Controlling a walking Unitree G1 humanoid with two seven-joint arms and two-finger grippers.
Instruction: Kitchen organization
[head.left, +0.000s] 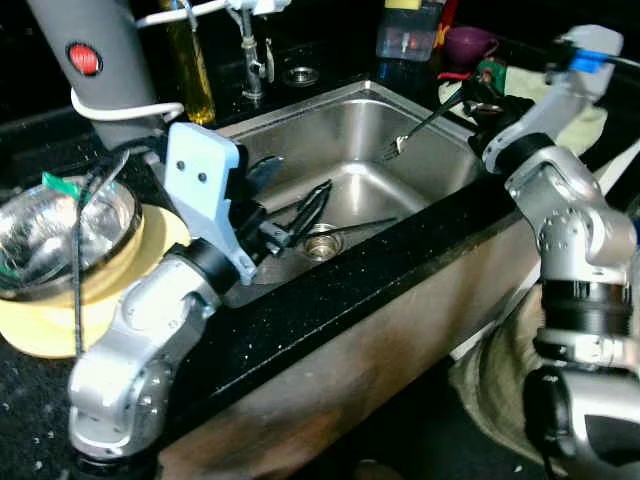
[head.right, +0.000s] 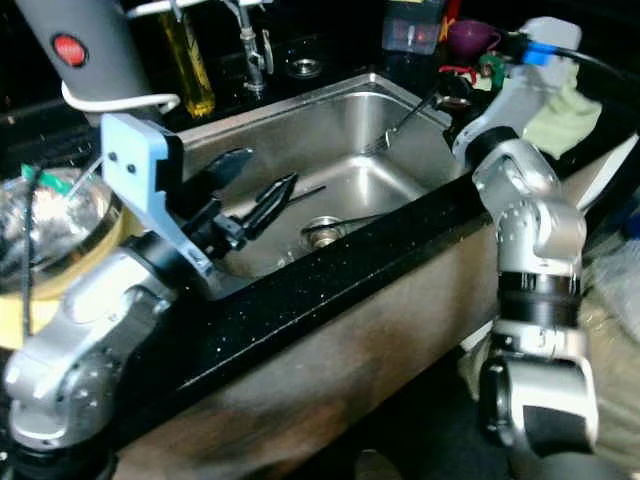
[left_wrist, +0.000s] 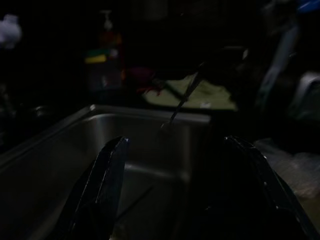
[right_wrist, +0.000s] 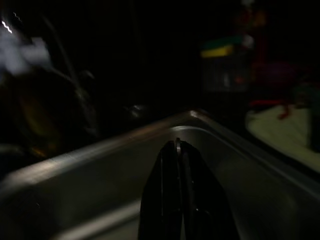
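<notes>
- Stainless sink (head.left: 300, 130) set in a black speckled countertop (head.left: 330, 300), steel front panel below. Drain (head.left: 321, 243) at the basin floor; a thin utensil (head.left: 362, 225) lies beside it.
- Right gripper (head.left: 470, 100) over the sink's right rim, pinched tight on the handle of a fork (head.left: 415, 130). Fork slants down over the basin, tines in the air, off the steel. In the right wrist view the fingers (right_wrist: 172, 200) sit pressed together.
- Left gripper (head.left: 290, 200) hangs above the basin near the drain, spread wide, holding nothing. Left wrist view shows the two fingers (left_wrist: 102, 190) well apart.
- Counter left of the sink: metal bowl (head.left: 60, 230) on a yellow plate (head.left: 60, 325).
- Behind the sink: faucet (head.left: 255, 50), bottle of yellow liquid (head.left: 190, 65), clear container (head.left: 405, 35), purple cup (head.left: 468, 42).
- Right of the sink: pale yellow-green cloth (head.left: 590, 125) on the counter.
- Room dim; both wrist views very dark.
</notes>
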